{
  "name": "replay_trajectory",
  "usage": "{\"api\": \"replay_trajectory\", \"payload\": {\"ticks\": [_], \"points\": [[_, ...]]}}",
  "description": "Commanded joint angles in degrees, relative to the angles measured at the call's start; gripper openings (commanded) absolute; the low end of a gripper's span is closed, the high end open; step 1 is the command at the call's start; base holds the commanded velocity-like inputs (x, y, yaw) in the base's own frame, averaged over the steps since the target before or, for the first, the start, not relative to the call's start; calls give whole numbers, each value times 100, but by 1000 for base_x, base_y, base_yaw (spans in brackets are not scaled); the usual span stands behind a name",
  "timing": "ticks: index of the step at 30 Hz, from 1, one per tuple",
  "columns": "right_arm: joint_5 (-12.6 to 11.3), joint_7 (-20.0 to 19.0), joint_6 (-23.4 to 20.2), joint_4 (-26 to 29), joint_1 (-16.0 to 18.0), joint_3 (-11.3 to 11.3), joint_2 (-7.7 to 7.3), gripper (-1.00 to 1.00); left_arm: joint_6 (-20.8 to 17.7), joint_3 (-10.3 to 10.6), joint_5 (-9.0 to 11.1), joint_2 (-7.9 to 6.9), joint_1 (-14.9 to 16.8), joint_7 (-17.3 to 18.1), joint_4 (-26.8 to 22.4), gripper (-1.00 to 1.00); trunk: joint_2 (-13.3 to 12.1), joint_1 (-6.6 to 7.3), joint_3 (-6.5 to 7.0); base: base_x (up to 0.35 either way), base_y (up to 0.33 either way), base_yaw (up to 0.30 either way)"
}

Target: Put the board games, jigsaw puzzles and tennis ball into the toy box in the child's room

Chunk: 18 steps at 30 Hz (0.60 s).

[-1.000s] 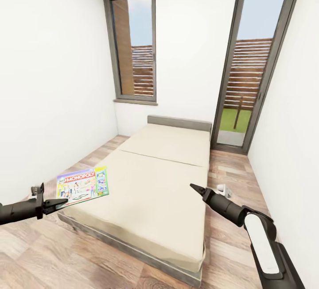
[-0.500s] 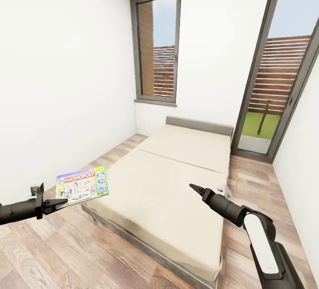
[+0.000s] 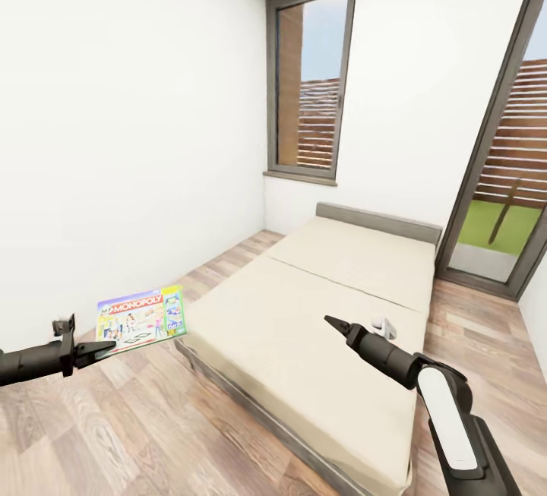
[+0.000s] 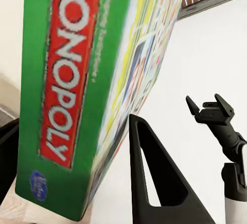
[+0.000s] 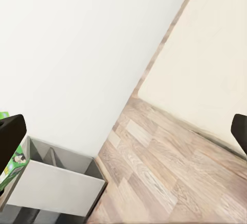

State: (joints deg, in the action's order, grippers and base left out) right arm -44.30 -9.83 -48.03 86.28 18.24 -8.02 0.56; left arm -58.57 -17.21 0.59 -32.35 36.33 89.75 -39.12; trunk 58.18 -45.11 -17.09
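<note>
Now we see our left gripper [image 3: 97, 347] at the head view's lower left, its fingers [image 4: 154, 183] clenched on the edge of a board game [image 3: 142, 321], a white-green box with red MONOPOLY lettering. We hold the box out flat above the wood-plank floor [image 3: 152, 420], just beside the near corner of the bed [image 3: 319, 344] and clear of the mattress. From the left wrist the box's green side [image 4: 67, 95] stands close against one dark finger. Our right gripper [image 3: 331, 320] reaches out over the cream mattress; its fingertips sit at opposite edges of the right wrist view, spread wide and holding nothing. That view also catches a grey drawer unit [image 5: 51, 188] against the white wall [image 3: 114, 139]. Beyond the bed stand a tall window [image 3: 308, 86] and a glass door [image 3: 509, 169].
</note>
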Motion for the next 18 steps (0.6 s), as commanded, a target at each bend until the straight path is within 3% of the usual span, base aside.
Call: {"api": "replay_trajectory", "payload": {"ticks": [1,18], "points": [[35,-45,-36,3,4,-17,6,100,-58,-2,4,0,9,25,1,-100,-36,22,11,0,0,290],[35,-45,-31,-14,4,-15,6,100,-59,-6,2,5,9,25,1,-100,-718,395,316,0,0,290]]}}
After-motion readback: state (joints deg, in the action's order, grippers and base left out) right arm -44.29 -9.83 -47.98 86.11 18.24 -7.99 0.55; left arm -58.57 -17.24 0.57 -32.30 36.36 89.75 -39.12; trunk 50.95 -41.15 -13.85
